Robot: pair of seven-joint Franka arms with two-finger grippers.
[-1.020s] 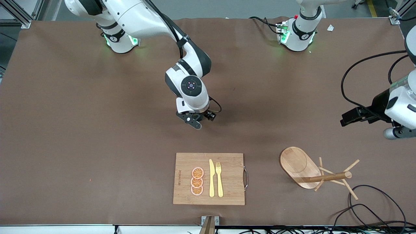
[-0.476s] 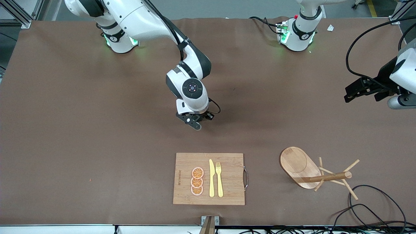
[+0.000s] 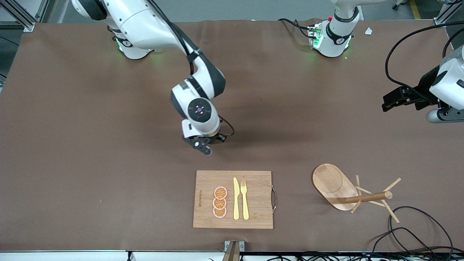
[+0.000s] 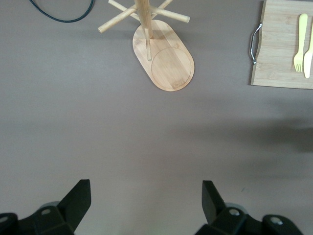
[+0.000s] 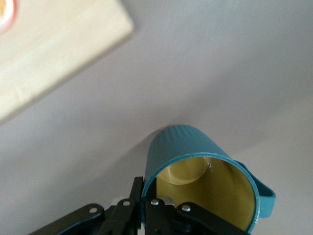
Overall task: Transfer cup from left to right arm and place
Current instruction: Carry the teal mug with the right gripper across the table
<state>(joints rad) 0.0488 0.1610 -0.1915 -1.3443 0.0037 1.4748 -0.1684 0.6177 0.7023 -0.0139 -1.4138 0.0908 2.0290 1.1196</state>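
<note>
The cup [image 5: 186, 147] is dark teal and ribbed, with a mustard inside and a small side handle [image 5: 264, 193]. It shows only in the right wrist view; in the front view my right hand hides it. My right gripper [image 5: 148, 193] is shut on the cup's rim, one finger inside and one outside. It holds the cup low over bare table [image 3: 204, 146], beside a corner of the cutting board [image 5: 54, 54]. My left gripper [image 4: 146, 188] is open and empty, held high at the left arm's end of the table [image 3: 390, 100].
A wooden cutting board [image 3: 253, 199] near the front edge carries orange slices [image 3: 219, 202], a yellow knife [image 3: 236, 199] and a fork [image 3: 244, 199]. A wooden mug tree [image 3: 337, 188] stands upright toward the left arm's end. Black cables [image 3: 409, 232] trail near it.
My right gripper has moved with the cup toward the right arm's end and lower in the front view, closer to the board. My left gripper rose, then stayed nearly still.
</note>
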